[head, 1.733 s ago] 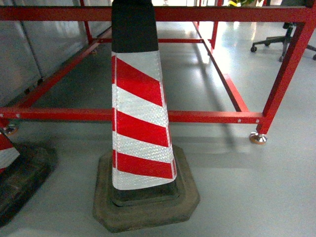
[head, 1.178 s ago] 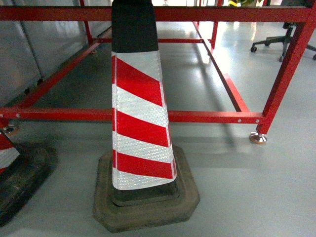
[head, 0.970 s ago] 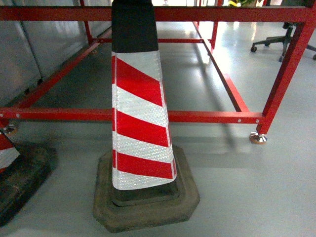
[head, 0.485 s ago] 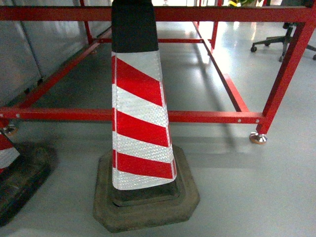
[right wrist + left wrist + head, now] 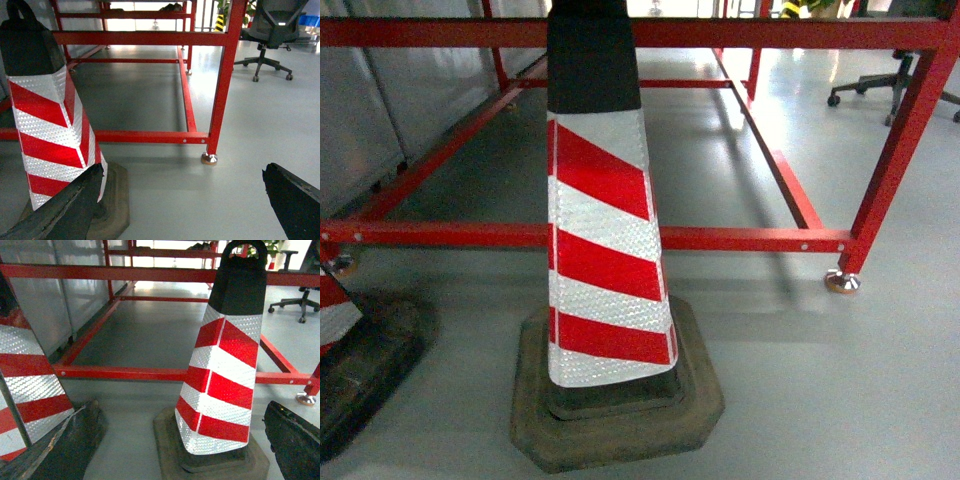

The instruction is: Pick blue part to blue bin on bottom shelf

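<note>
I'm parked nose-on to a striped cone (image 5: pixel 605 250) standing on the floor (image 5: pixel 820 390) just in front of a red frame (image 5: pixel 740 238); a second cone (image 5: pixel 22 385) sits at my left. Blue bins show far off at the right, but no blue part or steel roller shelf shows in any view, so I cannot say where they lie.

Both arms hang low. The left gripper (image 5: pixel 180 440) has its dark fingers (image 5: pixel 65 445) set wide apart with nothing between them, the cone's base showing in the gap. The right gripper (image 5: pixel 180 200) is likewise spread and empty, one finger (image 5: pixel 65 205) seeming right against the cone.

My worry is the base. Rolling forward would likely shove the cone over or into the frame's low rail, and a turn could swing a finger into it. With the shelf out of sight I'd be steering blind, and could end up at the wrong rack. An office chair (image 5: pixel 272 35) stands well off near the far right.
</note>
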{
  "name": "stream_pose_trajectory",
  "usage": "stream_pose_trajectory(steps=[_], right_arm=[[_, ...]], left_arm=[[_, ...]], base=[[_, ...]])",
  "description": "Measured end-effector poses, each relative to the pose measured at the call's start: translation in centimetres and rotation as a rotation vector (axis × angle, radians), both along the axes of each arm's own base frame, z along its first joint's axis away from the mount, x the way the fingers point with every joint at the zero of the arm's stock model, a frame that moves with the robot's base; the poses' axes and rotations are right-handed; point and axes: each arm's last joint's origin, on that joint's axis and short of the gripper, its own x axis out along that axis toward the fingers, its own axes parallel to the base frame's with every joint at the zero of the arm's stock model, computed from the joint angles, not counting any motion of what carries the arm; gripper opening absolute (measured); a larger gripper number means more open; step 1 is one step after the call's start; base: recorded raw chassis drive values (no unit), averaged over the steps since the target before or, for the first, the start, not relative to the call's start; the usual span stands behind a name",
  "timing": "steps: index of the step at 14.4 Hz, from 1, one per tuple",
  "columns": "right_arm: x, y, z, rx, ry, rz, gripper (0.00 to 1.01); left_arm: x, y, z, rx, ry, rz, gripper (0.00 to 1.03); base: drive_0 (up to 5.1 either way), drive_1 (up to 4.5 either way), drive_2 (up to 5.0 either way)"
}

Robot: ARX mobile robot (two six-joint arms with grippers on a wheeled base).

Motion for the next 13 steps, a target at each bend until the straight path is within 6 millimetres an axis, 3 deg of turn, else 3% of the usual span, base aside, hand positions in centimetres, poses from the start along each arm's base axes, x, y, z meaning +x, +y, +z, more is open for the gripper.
stream_pose_trajectory(steps=[13], right_arm=[[0.0, 0.0, 0.01, -0.001, -0.001, 0.001, 0.98]], left_arm=[[0.0, 0.0, 0.03, 0.007, -0.003, 0.001, 0.98]], base=[[0.0, 0.0, 0.0]])
